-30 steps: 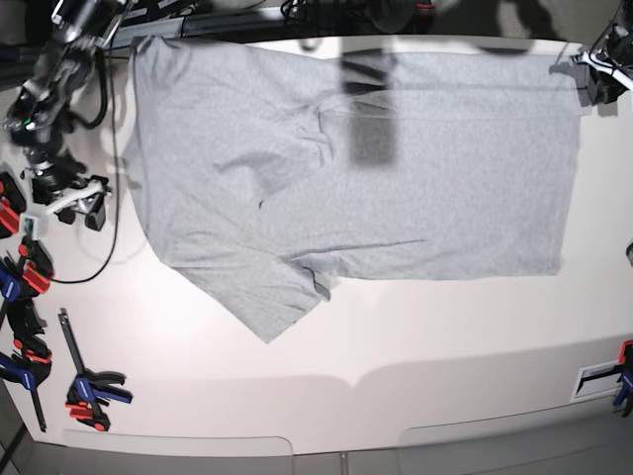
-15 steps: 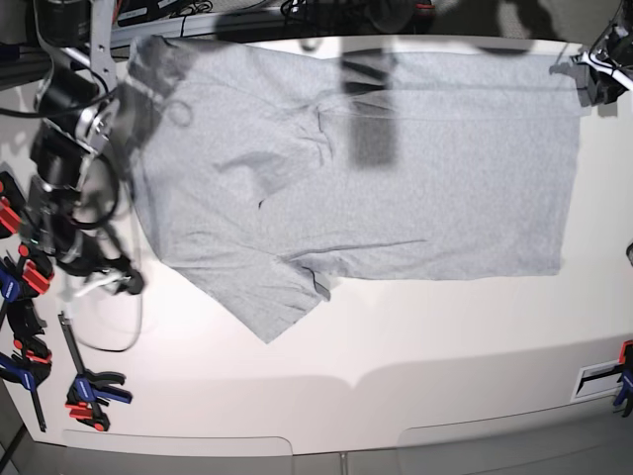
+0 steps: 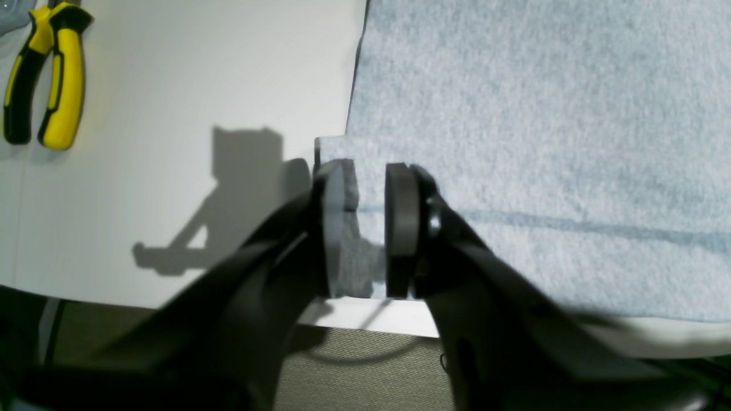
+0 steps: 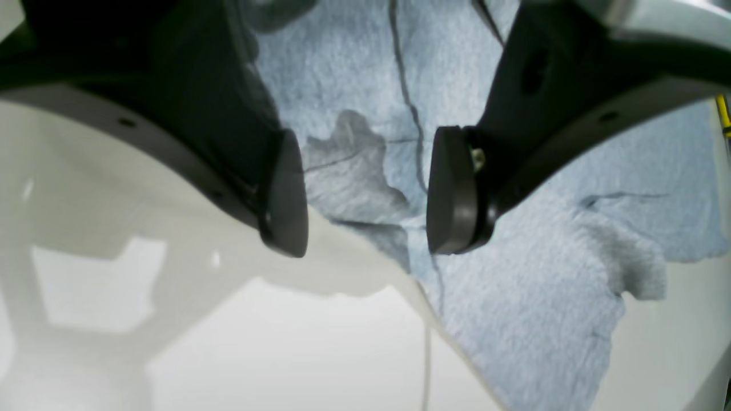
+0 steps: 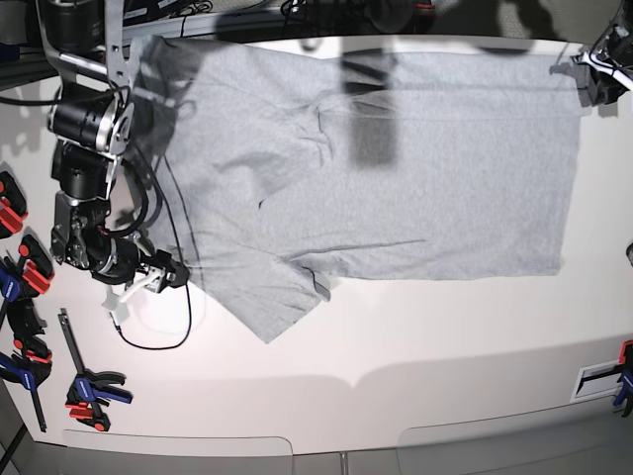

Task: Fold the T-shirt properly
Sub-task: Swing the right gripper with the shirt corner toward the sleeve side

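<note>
Since the earlier frames show it further up, we log:
Right gripper (image 5: 168,272): moved down to the shoulder edge; jaws wide apart.
Left gripper (image 3: 365,228): open above the hem corner.
T-shirt (image 5: 396,168): unchanged, flat on the table (image 5: 415,336), plain grey, one sleeve angled outward.

The T-shirt (image 5: 376,168) lay spread on the table (image 5: 415,346). Clamps (image 5: 89,388) lay at the table's left edge; pliers (image 3: 43,74) lay beyond its right hem.
</note>
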Motion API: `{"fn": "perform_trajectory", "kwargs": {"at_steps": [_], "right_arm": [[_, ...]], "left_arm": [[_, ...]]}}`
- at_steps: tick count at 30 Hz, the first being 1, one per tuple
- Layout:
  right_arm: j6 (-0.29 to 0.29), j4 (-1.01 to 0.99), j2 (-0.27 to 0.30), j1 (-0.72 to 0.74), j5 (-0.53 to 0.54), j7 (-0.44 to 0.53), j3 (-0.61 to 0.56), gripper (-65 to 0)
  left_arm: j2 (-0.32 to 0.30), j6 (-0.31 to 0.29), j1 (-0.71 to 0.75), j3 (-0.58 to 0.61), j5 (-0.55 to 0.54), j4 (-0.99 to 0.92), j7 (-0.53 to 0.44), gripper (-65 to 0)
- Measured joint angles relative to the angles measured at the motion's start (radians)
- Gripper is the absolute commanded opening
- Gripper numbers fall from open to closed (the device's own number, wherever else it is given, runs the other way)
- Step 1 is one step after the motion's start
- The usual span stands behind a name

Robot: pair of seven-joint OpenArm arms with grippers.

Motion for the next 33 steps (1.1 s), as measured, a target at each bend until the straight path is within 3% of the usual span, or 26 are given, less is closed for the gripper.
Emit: {"fn": "perform_trajectory", "kwargs": {"at_steps": [7, 9, 11, 12, 15, 19, 23, 27, 33], "right_arm": [[0.004, 0.004, -0.003, 0.005, 0.011, -0.077, 0.000, -34.4], [0.004, 0.003, -0.003, 0.004, 0.008, -0.086, 0.000, -44.7], [0.003, 0.002, -0.005, 0.000, -0.007, -0.089, 0.000, -61.5], [0.003, 0.000, -0.005, -0.002, -0.005, -0.091, 0.000, -65.0], [0.003, -0.001, -0.005, -0.004, -0.005, -0.085, 0.000, -65.0], [0.003, -0.001, -0.007, -0.004, -0.005, -0.074, 0.000, -65.0], [0.003, -0.002, -0.008, -0.003, -0.006, -0.066, 0.000, -65.0], [0.003, -0.003, -0.010, -0.003, -0.004, -0.064, 0.000, -65.0], [0.007, -0.003, -0.011, -0.003, -0.005, -0.063, -0.001, -65.0]], "left_arm": [[0.000, 0.000, 0.000, 0.000, 0.000, 0.000, 0.000, -53.3], [0.000, 0.000, 0.000, 0.000, 0.000, 0.000, 0.000, -53.3], [0.000, 0.000, 0.000, 0.000, 0.000, 0.000, 0.000, -53.3], [0.000, 0.000, 0.000, 0.000, 0.000, 0.000, 0.000, -53.3], [0.000, 0.000, -0.003, 0.000, 0.000, 0.000, -0.002, -52.7], [-0.001, 0.000, -0.047, 0.000, 0.051, 0.000, -0.054, -45.4], [-0.021, -0.003, -0.139, 0.000, 0.051, -0.003, -0.050, -44.7], [-0.089, 0.018, -0.291, 0.001, -0.010, -0.084, -0.056, -44.7], [-0.232, 0.035, -0.581, 0.003, -0.113, -0.464, -0.054, -44.7]]}}
